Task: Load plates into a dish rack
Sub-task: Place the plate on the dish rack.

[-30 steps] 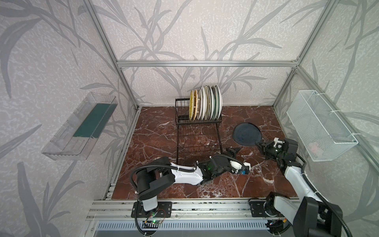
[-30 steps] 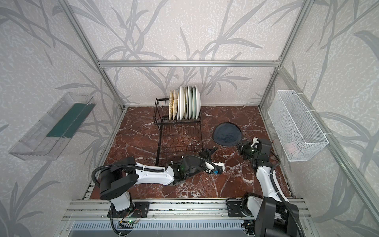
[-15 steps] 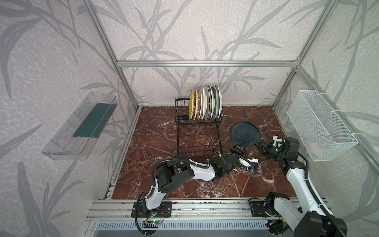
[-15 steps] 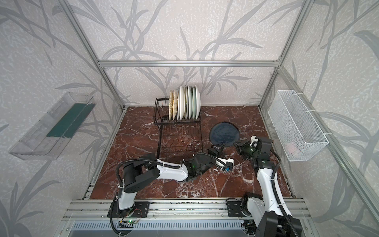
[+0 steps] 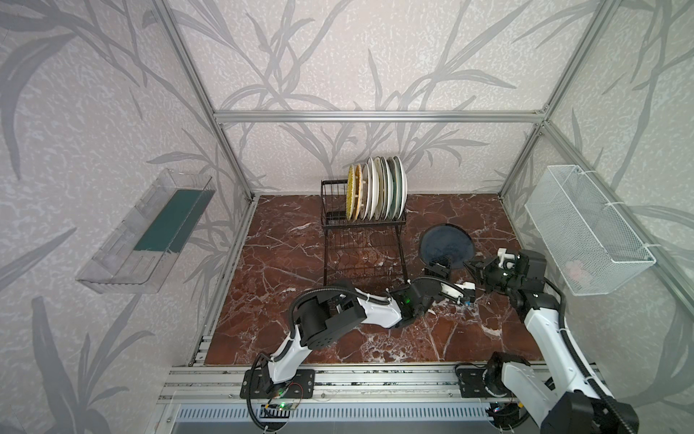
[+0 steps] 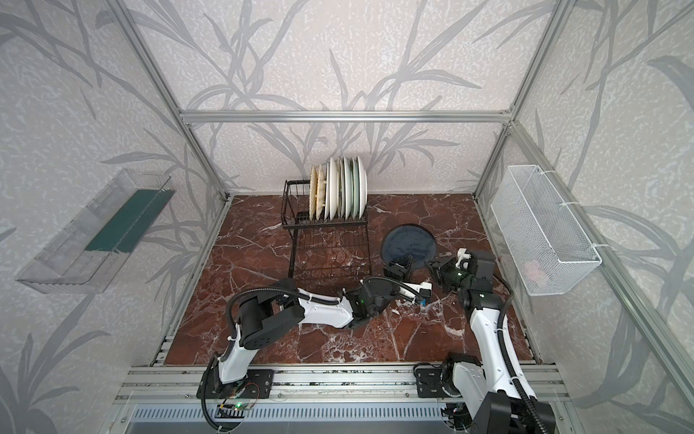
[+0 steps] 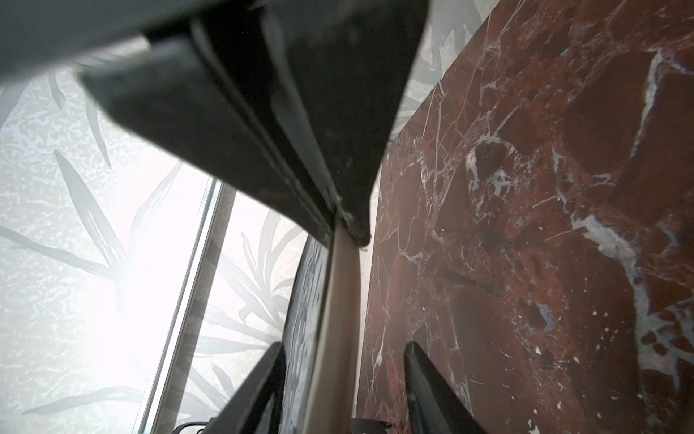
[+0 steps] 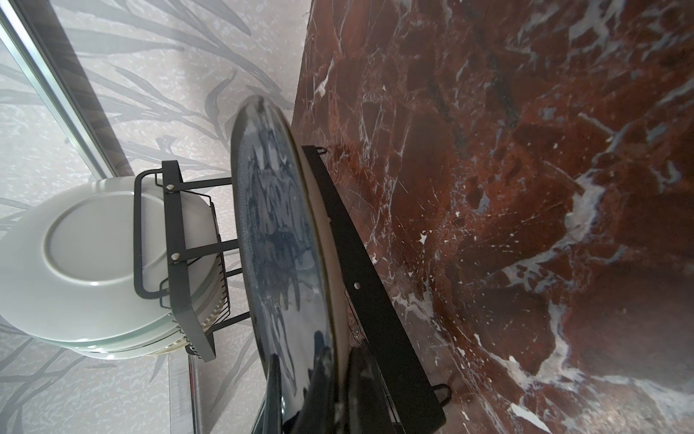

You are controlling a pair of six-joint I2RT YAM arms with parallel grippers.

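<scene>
The dark blue plate (image 5: pixel 445 244) (image 6: pixel 409 244) hangs tilted just right of the dish rack (image 5: pixel 330 188) (image 6: pixel 291 188). My right gripper (image 5: pixel 471 267) (image 8: pixel 340 372) is shut on its near rim. My left gripper (image 5: pixel 439 265) (image 6: pixel 400 267) straddles the same rim beside it. In the left wrist view the plate's cream edge (image 7: pixel 334 319) runs between the left gripper's (image 7: pixel 343 345) fingers. One finger lies next to the blue face, and a gap shows at the other. Several plates (image 5: pixel 379 191) (image 8: pixel 86 255) stand on edge in the rack's upper basket.
A white mesh basket (image 5: pixel 586 233) hangs on the right wall and a clear plastic bin (image 5: pixel 146 229) on the left wall. The rack's lower grid tray (image 5: pixel 360 259) sits just left of both grippers. Red marble floor (image 5: pixel 281 263) spreads left of the rack.
My left arm has swung right to the dark blue plate and its jaws have narrowed around the rim. The right gripper has kept its hold and tipped the plate up slightly.
</scene>
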